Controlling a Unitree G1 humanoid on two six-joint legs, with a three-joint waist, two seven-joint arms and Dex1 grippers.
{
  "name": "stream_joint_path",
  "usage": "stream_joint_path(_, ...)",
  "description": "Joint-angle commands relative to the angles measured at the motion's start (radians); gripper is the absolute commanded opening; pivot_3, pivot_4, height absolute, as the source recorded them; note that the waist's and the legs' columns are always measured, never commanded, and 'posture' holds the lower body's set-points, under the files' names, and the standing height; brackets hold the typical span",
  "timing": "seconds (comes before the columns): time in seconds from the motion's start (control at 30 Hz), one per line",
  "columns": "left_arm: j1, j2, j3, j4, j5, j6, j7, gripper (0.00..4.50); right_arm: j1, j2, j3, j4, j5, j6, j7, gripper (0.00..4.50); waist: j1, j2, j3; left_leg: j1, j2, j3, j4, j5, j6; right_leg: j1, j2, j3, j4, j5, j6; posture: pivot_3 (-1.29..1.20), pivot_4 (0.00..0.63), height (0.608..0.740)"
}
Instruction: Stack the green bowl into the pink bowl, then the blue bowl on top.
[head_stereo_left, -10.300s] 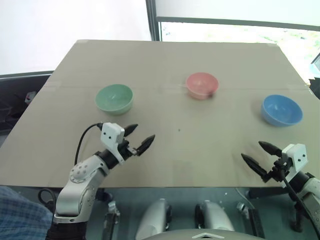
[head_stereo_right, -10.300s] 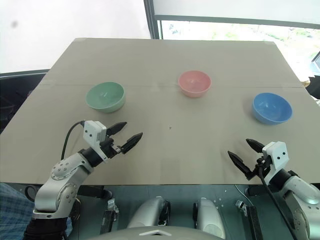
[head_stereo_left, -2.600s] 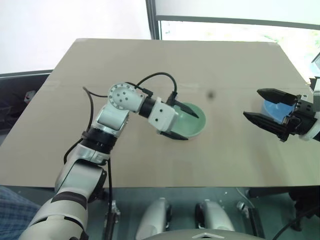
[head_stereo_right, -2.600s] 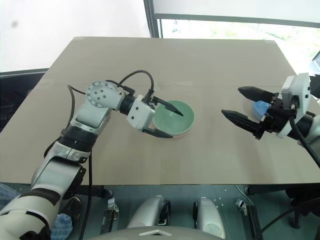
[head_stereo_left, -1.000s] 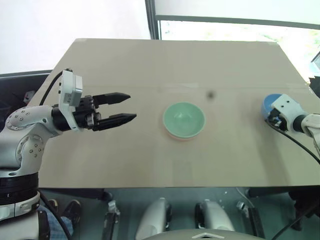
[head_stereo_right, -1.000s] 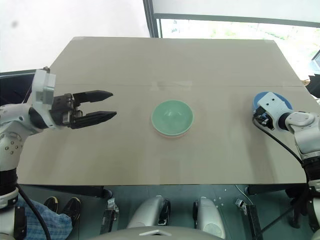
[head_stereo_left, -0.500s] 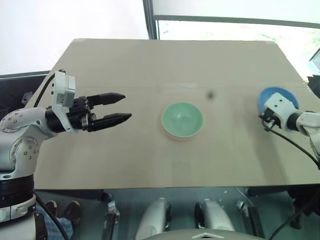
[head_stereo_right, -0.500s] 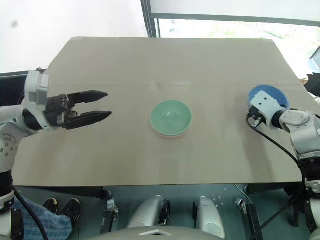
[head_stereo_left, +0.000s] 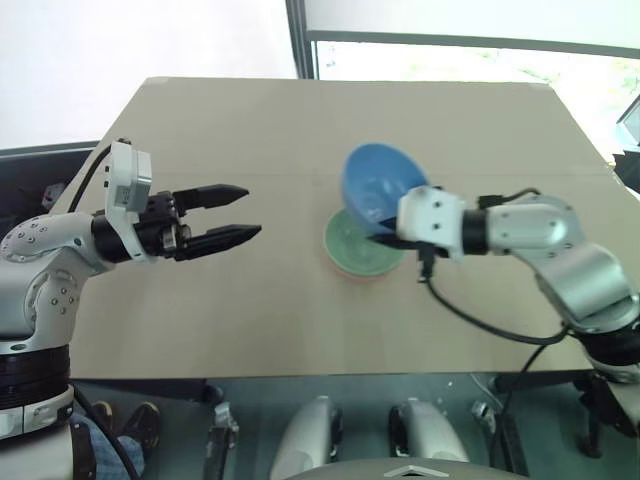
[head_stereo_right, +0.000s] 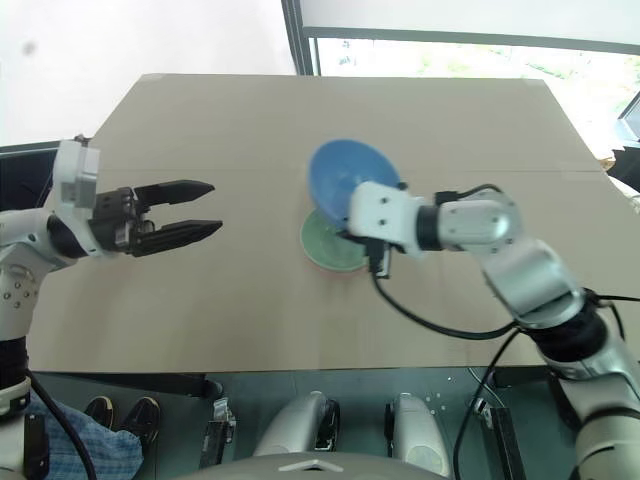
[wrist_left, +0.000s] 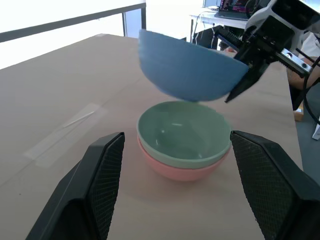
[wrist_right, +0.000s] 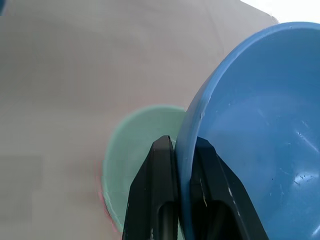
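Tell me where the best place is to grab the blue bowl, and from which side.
By its thin rim, one finger inside and one outside the wall, coming from the robot's right. The blue bowl is smooth and rounded, so only the rim offers an edge to pinch. The right gripper already pinches it there, above the green bowl nested in the pink bowl.

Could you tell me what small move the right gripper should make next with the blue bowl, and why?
Probably lower it and level it. The right gripper pinches the rim of the blue bowl, which hangs tilted above the green bowl, already nested in the pink bowl. Setting it squarely down into the green bowl before releasing should finish the stack.
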Motion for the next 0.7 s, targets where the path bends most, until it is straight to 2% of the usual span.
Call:
stream_joint_path(0.03, -0.022, -0.001, -0.001, 0.0, 0.004, -0.023, -0.01, 3.58, -0.044, -0.003, 0.027, -0.033, -0.029, 0.014, 0.003, 1.03, 0.0, 0.0, 0.0, 0.0, 0.0, 0.0, 0.0, 0.0, 0.0, 0.0, 0.0, 0.0, 0.0, 0.0, 0.0, 0.0, 0.15, 0.74)
stream_joint_path(0.07, -0.021, -0.001, 0.0, -0.001, 0.004, -0.025, -0.01, 3.58, -0.046, -0.004, 0.024, -0.028, -0.034, 0.011, -0.001, 1.55, 0.0, 0.0, 0.0, 0.0, -0.001, 0.0, 0.0, 0.0, 0.0, 0.0, 0.0, 0.0, 0.0, 0.0, 0.0, 0.0, 0.15, 0.74)
stream_joint_path(0.1, -0.02, -0.001, 0.0, -0.001, 0.004, -0.025, -0.01, 3.58, -0.045, 0.0, 0.018, -0.024, -0.036, 0.01, -0.01, 1.78, -0.001, 0.0, 0.0, 0.0, -0.001, 0.0, 0.0, 0.0, 0.0, 0.0, 0.0, 0.0, 0.0, 0.0, 0.0, 0.0, 0.15, 0.74)
stream_joint_path(0.17, -0.016, -0.001, 0.001, -0.003, 0.004, -0.025, -0.007, 3.58, -0.042, 0.014, -0.003, -0.015, -0.038, 0.022, -0.032, 2.65, -0.002, 0.0, 0.0, 0.0, -0.001, 0.0, 0.0, 0.0, 0.0, 0.0, 0.0, 0.0, 0.0, 0.0, 0.0, 0.0, 0.15, 0.74)
stream_joint_path(0.2, -0.014, -0.001, 0.001, -0.004, 0.004, -0.025, -0.006, 3.58, -0.041, 0.013, -0.008, -0.011, -0.038, 0.022, -0.032, 2.91, -0.003, 0.0, 0.0, 0.0, -0.001, 0.0, 0.0, 0.0, 0.0, 0.0, 0.0, 0.0, 0.0, 0.0, 0.0, 0.0, 0.15, 0.74)
stream_joint_path(0.4, -0.001, -0.016, -0.003, -0.025, 0.007, -0.021, 0.02, 3.58, -0.001, -0.018, -0.116, 0.02, -0.007, 0.015, -0.035, 2.91, -0.008, 0.0, 0.0, 0.0, -0.001, 0.0, 0.0, 0.0, 0.0, 0.0, 0.0, 0.0, 0.0, 0.0, 0.0, 0.0, 0.15, 0.74)
stream_joint_path(0.53, 0.029, -0.022, 0.007, -0.054, 0.006, -0.008, 0.052, 3.58, 0.098, -0.047, -0.29, 0.004, 0.092, 0.051, -0.031, 2.91, -0.006, -0.001, 0.0, 0.0, -0.001, 0.0, 0.0, 0.0, 0.0, 0.0, 0.0, 0.0, 0.0, 0.0, 0.0, 0.0, 0.15, 0.74)
stream_joint_path(0.7, 0.066, -0.046, 0.019, -0.073, 0.038, -0.01, 0.153, 3.58, 0.302, -0.094, -0.505, 0.017, 0.227, 0.007, 0.03, 2.91, -0.002, -0.001, 0.0, 0.0, -0.001, 0.0, -0.001, 0.0, 0.0, 0.001, -0.001, 0.0, -0.001, 0.0, 0.0, 0.0, 0.15, 0.74)
